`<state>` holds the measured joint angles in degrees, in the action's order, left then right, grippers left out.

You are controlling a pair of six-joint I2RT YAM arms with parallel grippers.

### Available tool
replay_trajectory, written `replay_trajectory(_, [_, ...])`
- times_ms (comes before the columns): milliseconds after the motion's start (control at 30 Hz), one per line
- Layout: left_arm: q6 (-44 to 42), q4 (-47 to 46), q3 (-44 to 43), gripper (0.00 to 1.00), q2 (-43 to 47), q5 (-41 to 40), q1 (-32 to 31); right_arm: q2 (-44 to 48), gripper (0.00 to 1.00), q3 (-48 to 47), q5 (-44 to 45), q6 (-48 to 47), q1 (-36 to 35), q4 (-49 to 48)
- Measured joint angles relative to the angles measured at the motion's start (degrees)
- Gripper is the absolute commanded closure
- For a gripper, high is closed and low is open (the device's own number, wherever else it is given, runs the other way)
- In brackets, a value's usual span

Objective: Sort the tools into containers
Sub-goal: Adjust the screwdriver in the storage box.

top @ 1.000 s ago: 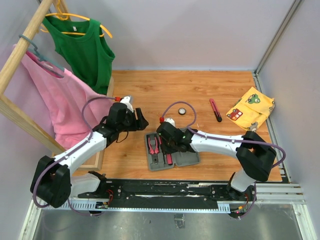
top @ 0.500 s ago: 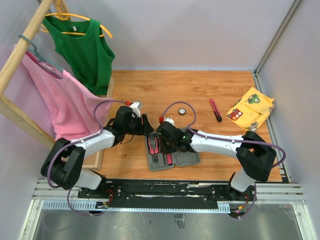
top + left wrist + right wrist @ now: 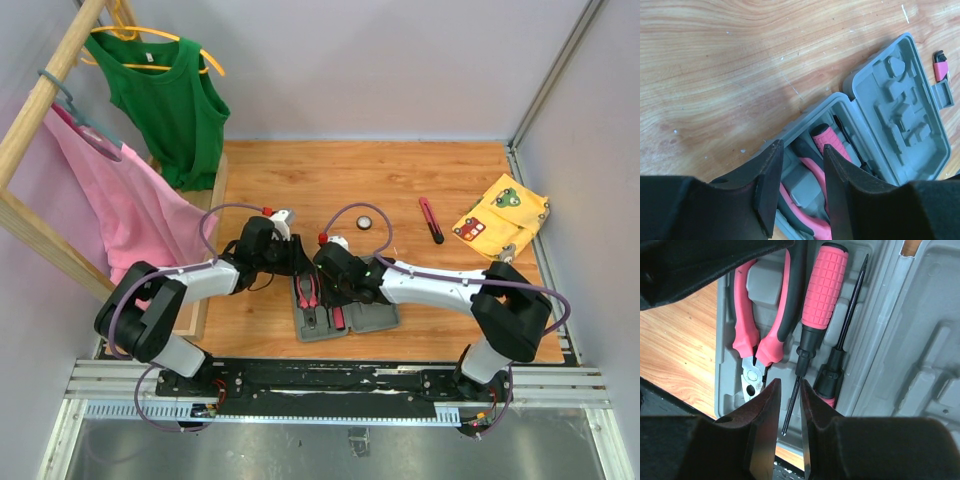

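My left pincer (image 3: 800, 150) swung right over the case (image 3: 910, 125), narrowing but empty, probably to seat the pliers (image 3: 742, 315); right pincer (image 3: 789, 390) hovers slightly open.

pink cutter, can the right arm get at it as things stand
Probably yes: the cutter lies alone on bare wood, nothing over it, though the right hand is down at the case.

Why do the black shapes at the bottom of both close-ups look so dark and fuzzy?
Left wrist view: the left black fingers sit nearest the lens, dark and soft-edged, while the open grey plastic tool case is sharp. Right wrist view: the right black fingers catch sheen on their inner faces; the pink-handled pliers are crisp. Top view: even light, soft shadows.
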<state>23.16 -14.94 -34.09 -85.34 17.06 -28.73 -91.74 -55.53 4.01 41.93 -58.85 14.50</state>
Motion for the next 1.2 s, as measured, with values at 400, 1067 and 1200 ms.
replay_trajectory(400, [-0.1, -2.6, 0.0, 0.58, -1.5, -0.7, -1.0, -2.2, 0.79, 0.0, -1.5, 0.1, 0.1, -0.1])
replay_trajectory(1067, [-0.8, -3.9, 0.0, 0.60, -2.1, -1.9, -2.4, -4.9, 0.87, -2.7, 1.3, -0.3, 0.1, 1.1])
replay_trajectory(1200, [-0.9, -4.2, 0.0, 0.60, -2.2, -2.2, -2.6, -5.4, 0.87, -3.1, 1.9, -0.4, 0.5, 1.4])
